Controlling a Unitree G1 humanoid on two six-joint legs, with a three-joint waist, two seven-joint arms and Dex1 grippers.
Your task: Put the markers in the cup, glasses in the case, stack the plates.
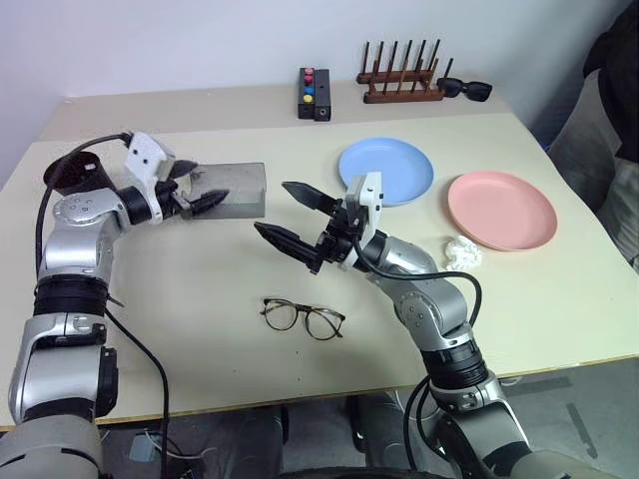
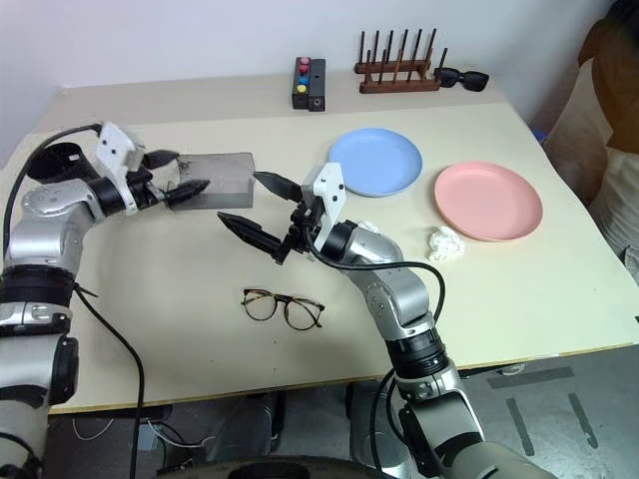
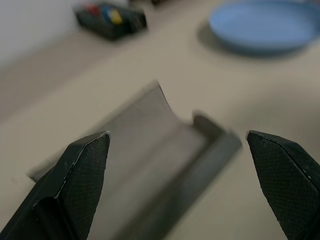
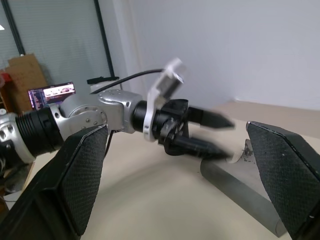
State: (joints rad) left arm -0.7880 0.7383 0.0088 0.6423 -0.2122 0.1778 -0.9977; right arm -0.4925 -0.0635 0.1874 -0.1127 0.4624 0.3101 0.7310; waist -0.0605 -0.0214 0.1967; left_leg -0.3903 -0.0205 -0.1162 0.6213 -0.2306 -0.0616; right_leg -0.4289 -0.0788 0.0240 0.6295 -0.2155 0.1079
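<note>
The grey case (image 1: 238,190) lies on the table at the left and looks open, its hollow showing in the left wrist view (image 3: 150,150). My left gripper (image 1: 198,186) hangs open at the case's left end, holding nothing. My right gripper (image 1: 271,207) stands open and empty in mid-table, pointing left towards the case. The wire-framed glasses (image 1: 303,317) lie folded near the front edge, below the right gripper. The light blue plate (image 1: 385,170) and the pink plate (image 1: 501,210) sit side by side at the right. The black cup (image 1: 68,173) stands behind my left arm, partly hidden. The markers are out of view.
A crumpled white paper (image 1: 461,251) lies by the pink plate. Along the back edge stand a black box with coloured buttons (image 1: 315,92), a wooden peg rack (image 1: 401,82) and black sunglasses (image 1: 464,88). A person (image 1: 621,110) sits at the right edge.
</note>
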